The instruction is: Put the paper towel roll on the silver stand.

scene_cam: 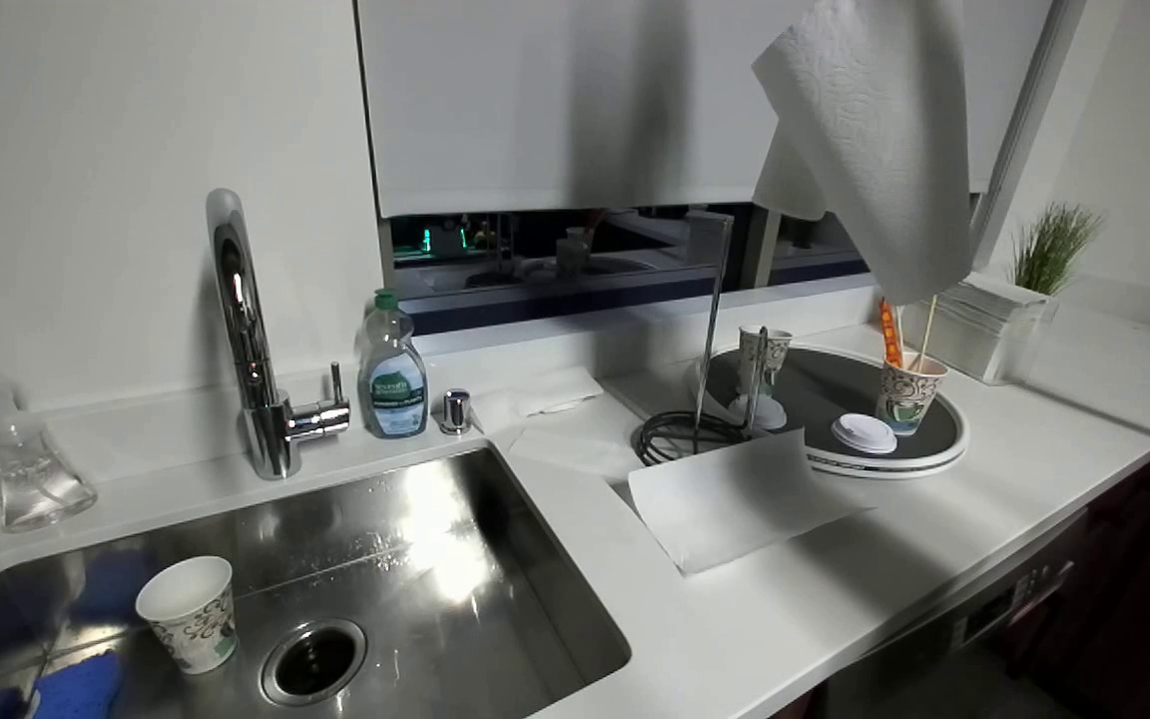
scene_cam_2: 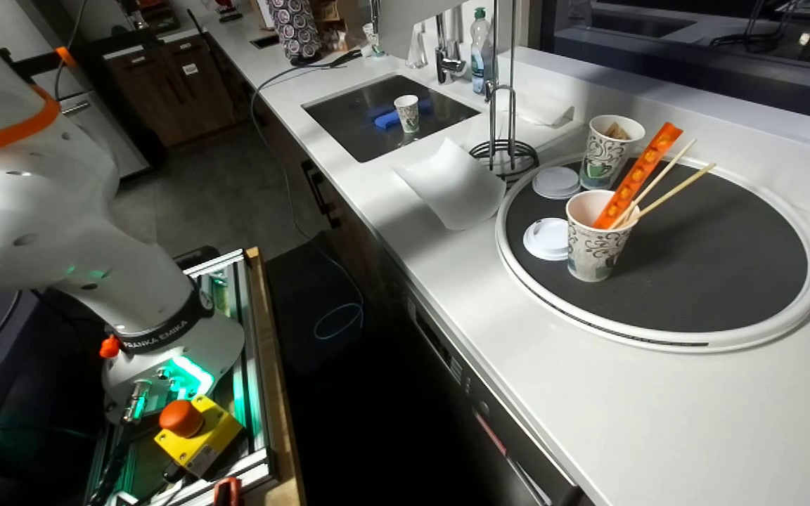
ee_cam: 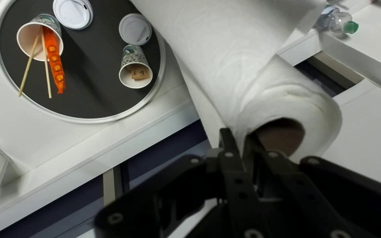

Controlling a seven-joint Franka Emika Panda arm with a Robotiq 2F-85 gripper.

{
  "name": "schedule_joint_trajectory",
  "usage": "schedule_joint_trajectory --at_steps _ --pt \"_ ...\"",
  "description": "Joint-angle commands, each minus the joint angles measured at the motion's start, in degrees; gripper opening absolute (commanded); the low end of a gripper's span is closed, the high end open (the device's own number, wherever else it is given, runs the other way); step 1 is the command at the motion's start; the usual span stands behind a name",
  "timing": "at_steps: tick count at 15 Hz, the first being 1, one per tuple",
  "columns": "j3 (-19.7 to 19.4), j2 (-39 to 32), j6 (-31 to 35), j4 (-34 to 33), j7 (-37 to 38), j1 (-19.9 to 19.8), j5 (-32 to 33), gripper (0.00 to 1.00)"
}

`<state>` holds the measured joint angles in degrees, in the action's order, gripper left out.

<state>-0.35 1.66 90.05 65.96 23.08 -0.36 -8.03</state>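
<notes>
The white paper towel roll (ee_cam: 286, 96) hangs tilted in the air, with a loose sheet trailing from it. My gripper (ee_cam: 238, 135) is shut on the near end of its wall, one finger inside the cardboard core and one outside. In an exterior view the roll (scene_cam: 874, 140) is high at the right, its lower end above the round tray; my gripper is out of view there. The silver stand (scene_cam: 712, 330) stands upright and bare on the counter, left of and below the roll. It also shows in an exterior view (scene_cam_2: 493, 133). It does not show in the wrist view.
A round dark tray (scene_cam_2: 714, 281) beside the stand holds a cup with chopsticks (scene_cam_2: 595, 246), another cup (scene_cam_2: 605, 158) and white lids. A loose paper sheet (scene_cam: 735, 499) lies before the stand. The sink (scene_cam: 415, 589), faucet (scene_cam: 246, 330) and soap bottle (scene_cam: 395, 384) are left.
</notes>
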Motion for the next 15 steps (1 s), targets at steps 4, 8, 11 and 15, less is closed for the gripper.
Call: schedule_joint_trajectory --at_steps 4,8,11,15 --pt "-0.01 0.0 0.0 0.0 0.0 0.0 0.0 0.11" --pt "0.42 -0.73 0.1 -0.99 -0.59 0.35 1.16 0.03" --pt "1.2 -1.8 -0.12 -2.76 -0.3 0.6 3.77 0.03" --pt "2.72 -4.47 0.36 -6.5 -0.17 1.52 8.43 0.03"
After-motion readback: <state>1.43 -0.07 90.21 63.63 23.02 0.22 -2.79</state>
